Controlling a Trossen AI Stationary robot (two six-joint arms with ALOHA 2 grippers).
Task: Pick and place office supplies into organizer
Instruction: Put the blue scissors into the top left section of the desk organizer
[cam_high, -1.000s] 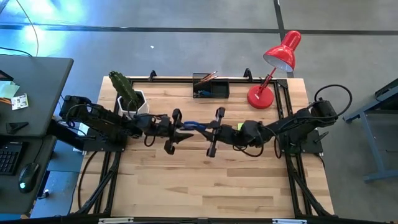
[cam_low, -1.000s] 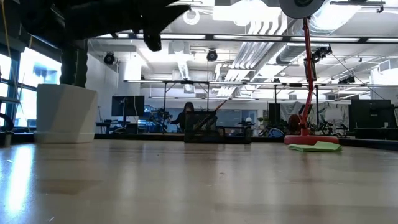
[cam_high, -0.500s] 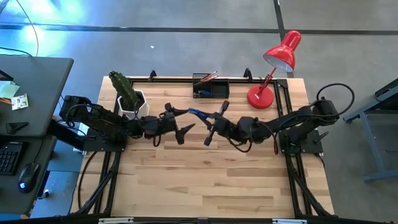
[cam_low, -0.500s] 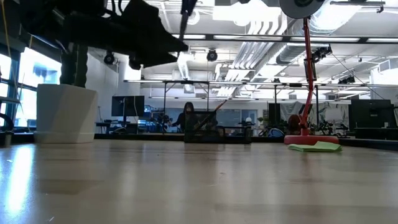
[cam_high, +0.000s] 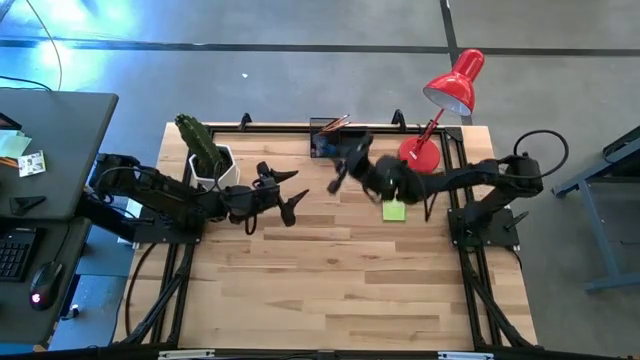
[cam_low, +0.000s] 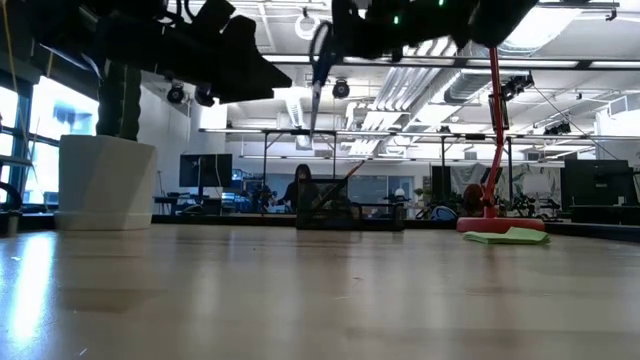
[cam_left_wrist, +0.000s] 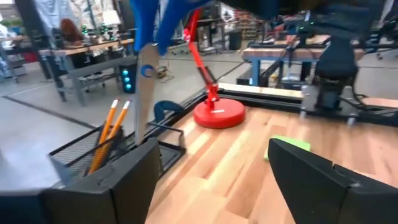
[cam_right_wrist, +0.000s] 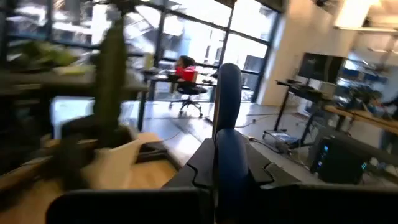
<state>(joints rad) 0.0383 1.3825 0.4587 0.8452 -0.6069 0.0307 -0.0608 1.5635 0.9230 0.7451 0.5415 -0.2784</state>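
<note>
While clamped on the blue-handled scissors (cam_low: 318, 70), right gripper (cam_high: 345, 160) hovers just beside the organizer (cam_high: 338, 142), left gripper (cam_high: 285, 195) spread wide, farther from it.

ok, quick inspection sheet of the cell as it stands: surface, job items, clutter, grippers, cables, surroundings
Surface: wooden table, front half bare.
Job's things: blue-handled scissors hang blades down, above the black organizer; pencils stand in it; green sticky-note pad lies on the table near the lamp.
Clutter: red desk lamp; cactus in a white pot.
Grippers: right gripper shut on the scissors' handle over the organizer; left gripper open, empty, mid-table.
Cables: a loop at the right arm's base.
Surroundings: desk with keyboard and mouse left of the table.
</note>
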